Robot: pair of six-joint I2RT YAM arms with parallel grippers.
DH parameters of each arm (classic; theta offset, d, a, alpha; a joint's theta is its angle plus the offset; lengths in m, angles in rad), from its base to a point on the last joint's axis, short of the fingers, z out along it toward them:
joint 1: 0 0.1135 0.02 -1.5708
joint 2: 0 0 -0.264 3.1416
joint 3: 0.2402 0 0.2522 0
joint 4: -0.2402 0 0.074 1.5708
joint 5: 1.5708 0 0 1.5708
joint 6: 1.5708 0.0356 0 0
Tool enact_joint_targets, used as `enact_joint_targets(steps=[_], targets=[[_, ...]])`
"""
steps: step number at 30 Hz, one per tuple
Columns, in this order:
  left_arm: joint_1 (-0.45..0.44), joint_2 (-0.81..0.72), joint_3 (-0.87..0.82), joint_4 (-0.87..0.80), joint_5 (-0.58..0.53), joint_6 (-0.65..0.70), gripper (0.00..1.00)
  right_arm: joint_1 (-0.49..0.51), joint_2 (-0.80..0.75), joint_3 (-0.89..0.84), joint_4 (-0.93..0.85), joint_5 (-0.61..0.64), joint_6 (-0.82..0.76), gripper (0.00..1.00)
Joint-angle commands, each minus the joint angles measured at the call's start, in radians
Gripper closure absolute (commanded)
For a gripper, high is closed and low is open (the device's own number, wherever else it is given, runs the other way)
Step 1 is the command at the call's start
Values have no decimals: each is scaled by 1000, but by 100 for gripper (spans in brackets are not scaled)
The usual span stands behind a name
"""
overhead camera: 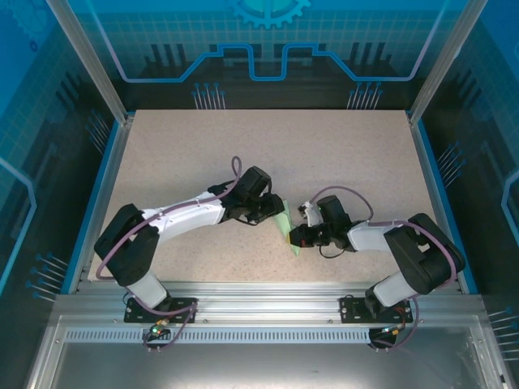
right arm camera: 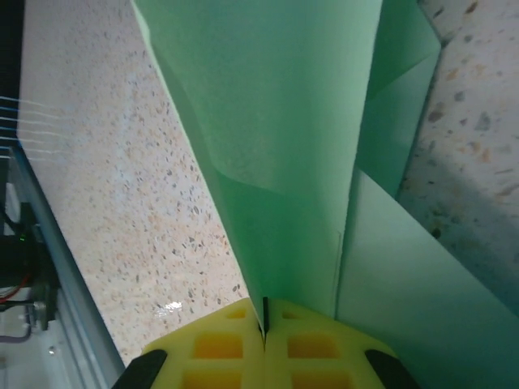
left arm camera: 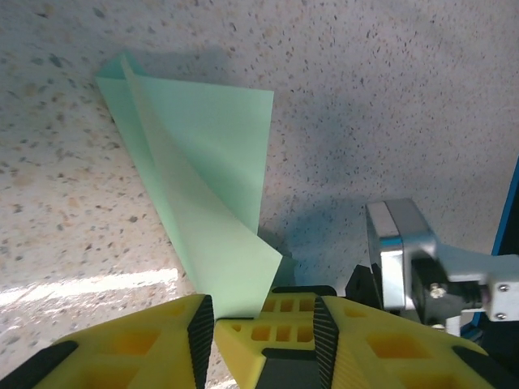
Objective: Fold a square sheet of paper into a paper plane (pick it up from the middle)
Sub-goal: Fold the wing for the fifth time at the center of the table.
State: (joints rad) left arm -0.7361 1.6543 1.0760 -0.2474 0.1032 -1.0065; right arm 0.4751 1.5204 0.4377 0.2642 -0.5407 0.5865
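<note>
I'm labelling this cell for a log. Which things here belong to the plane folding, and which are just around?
Part of the job:
sheet of paper, partly folded
left gripper, not holding it
right gripper, pinching it

Just around:
speckled table
blue wall panels
aluminium rail

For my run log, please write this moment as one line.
left gripper: part open, empty | right gripper: shut on green paper sheet | sheet: partly folded
</note>
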Motion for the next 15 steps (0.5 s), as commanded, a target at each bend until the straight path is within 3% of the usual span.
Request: enact_joint_targets(steps=[1,15], targets=[[-8,44,12,53,55,38,59,-36,20,0,14,-79,30,100],[-11,191,20,227,150,20,59,-68,115,29,12,-118,45,100]])
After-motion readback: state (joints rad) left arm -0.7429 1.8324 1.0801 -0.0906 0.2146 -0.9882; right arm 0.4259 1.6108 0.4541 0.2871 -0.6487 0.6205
